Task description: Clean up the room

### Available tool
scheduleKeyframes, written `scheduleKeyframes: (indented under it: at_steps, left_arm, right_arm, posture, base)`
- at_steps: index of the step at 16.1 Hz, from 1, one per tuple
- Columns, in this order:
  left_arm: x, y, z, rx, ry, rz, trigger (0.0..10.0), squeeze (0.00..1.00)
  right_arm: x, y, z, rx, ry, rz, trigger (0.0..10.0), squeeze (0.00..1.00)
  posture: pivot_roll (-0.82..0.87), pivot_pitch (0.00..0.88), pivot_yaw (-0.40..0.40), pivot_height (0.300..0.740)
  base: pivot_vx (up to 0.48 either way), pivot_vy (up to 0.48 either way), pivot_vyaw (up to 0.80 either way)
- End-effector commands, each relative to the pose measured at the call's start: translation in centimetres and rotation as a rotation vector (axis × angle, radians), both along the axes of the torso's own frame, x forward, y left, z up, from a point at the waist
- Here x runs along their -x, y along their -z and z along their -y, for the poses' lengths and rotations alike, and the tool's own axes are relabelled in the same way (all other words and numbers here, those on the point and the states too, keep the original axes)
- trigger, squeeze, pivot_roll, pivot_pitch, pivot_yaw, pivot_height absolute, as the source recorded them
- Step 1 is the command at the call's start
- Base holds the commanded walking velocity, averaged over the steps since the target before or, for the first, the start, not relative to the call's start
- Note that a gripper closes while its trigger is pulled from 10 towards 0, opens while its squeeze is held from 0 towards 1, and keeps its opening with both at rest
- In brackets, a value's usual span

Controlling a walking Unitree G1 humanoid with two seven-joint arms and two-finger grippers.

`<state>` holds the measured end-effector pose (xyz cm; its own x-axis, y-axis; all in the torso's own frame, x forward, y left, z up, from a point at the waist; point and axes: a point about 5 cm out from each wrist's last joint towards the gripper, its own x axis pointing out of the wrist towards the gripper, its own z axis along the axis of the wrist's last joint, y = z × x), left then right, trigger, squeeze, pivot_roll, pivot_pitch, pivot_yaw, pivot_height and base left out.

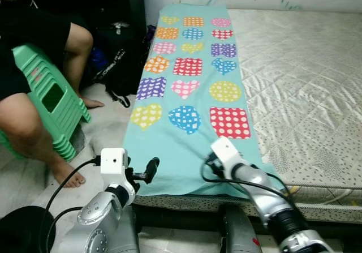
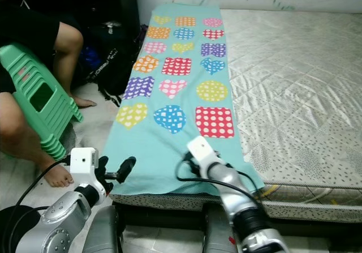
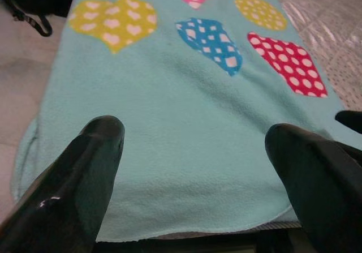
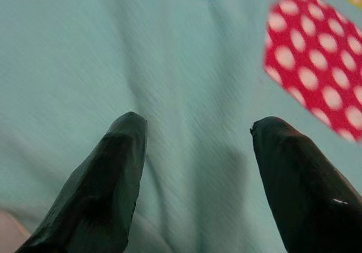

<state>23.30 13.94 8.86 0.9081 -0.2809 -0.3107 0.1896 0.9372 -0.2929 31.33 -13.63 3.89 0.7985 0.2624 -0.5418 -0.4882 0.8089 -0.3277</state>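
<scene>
Teal fleece blanket (image 1: pixel 189 89) with polka-dot hearts, circles and squares was spread lengthwise along the left edge of a bare quilted mattress (image 1: pixel 300 83), its near end hanging just over the mattress's front edge. So the thing to tidy was lying flat and mostly smooth, running from the wall down to the robot.

Left gripper (image 3: pixel 195 145) was hovering just off the blanket's near left corner, fingers (image 3: pixel 90 168) spread wide apart with nothing between them; from the wrist cam you could see the yellow heart (image 3: pixel 113 21) and blue patch (image 3: pixel 212 38) beyond the tips. In the head view that arm (image 1: pixel 110 202) sat low on the left, its fingers (image 1: pixel 151 168) pointing at the hem.

Right gripper (image 4: pixel 195 151) was down close over the blanket near the red dotted square (image 4: pixel 317 66), fingers also splayed open, nothing pinched. Couldn't really tell if the tips were touching the fleece or just above it. The right arm (image 1: pixel 254 185) reached over the front edge of the mattress.

Off to the left a person was sitting on a stack of green plastic stools (image 1: pixel 48 100), bare foot (image 1: pixel 68 174) on the pale floor, with a black backpack (image 1: pixel 119 55) slumped against the side of the bed.
</scene>
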Motion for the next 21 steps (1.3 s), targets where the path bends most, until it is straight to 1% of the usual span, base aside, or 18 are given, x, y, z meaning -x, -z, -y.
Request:
scheduleKeyframes:
  at_steps: [1,2,4,6,7,10,12,14,16,19,21]
  left_arm:
    - [0.0,0.0,0.0,-0.006,-0.002,-0.002,10.0,0.0]
    - [0.0,-0.1,0.0,-0.006,0.0,-0.002,10.0,0.0]
    - [-0.1,-0.1,0.0,-0.007,-0.001,-0.002,10.0,0.0]
    - [0.0,0.0,-0.1,-0.007,-0.003,-0.005,10.0,0.0]
    - [0.0,0.0,-0.1,-0.007,-0.003,-0.005,10.0,0.0]
    - [0.0,0.0,-0.1,-0.006,-0.005,-0.007,10.0,0.0]
    - [0.0,0.1,-0.2,-0.008,-0.002,-0.006,10.0,0.0]
    - [0.0,0.1,-0.1,-0.008,0.001,-0.005,10.0,0.0]
    - [0.0,0.1,-0.2,-0.01,0.0,-0.005,10.0,0.0]
    - [0.0,0.1,-0.3,-0.012,0.0,-0.003,10.0,0.0]
    - [0.0,0.0,-0.2,-0.012,0.004,-0.001,10.0,0.0]
  right_arm:
    - [-0.6,-0.4,0.1,0.016,-0.001,0.013,10.0,0.0]
    - [-0.8,-0.3,0.5,0.014,0.019,-0.001,10.0,0.0]
    - [-0.8,0.0,0.9,0.014,0.02,-0.026,10.0,0.0]
    - [-0.2,0.5,1.4,0.022,-0.006,-0.063,10.0,0.0]
    - [0.0,0.6,1.6,0.025,-0.013,-0.068,10.0,0.0]
    - [0.6,0.8,2.8,0.042,-0.05,-0.075,10.0,0.0]
    - [1.4,0.8,4.7,0.072,-0.065,-0.078,10.0,0.0]
    - [2.0,0.7,5.8,0.082,-0.08,-0.083,10.0,0.0]
    - [2.5,0.4,6.0,0.07,-0.124,-0.089,10.0,0.0]
    - [4.1,0.1,6.5,0.053,-0.253,-0.13,10.0,0.0]
    - [6.1,-0.2,6.8,0.004,-0.387,-0.193,10.0,0.0]
  posture:
    - [-0.02,0.028,0.001,0.569]
    - [-0.02,0.028,0.001,0.569]
    - [-0.02,0.028,0.001,0.569]
    - [-0.02,0.028,0.001,0.569]
    - [-0.02,0.028,0.001,0.569]
    - [-0.02,0.028,0.001,0.569]
    - [-0.02,0.028,0.001,0.569]
    - [-0.03,0.03,0.002,0.569]
    - [-0.03,0.03,0.002,0.569]
    - [-0.04,0.03,0.005,0.569]
    - [-0.04,0.03,0.006,0.569]
  base:
    - [0.0,0.0,0.0]
    - [0.0,0.0,0.0]
    - [0.0,0.0,0.0]
    - [0.0,0.0,0.0]
    - [0.0,0.0,0.0]
    - [0.0,0.0,0.0]
    - [0.0,0.0,0.0]
    - [0.0,0.0,0.0]
    - [0.0,0.0,0.0]
    - [0.0,0.0,0.0]
    - [0.0,0.0,0.0]
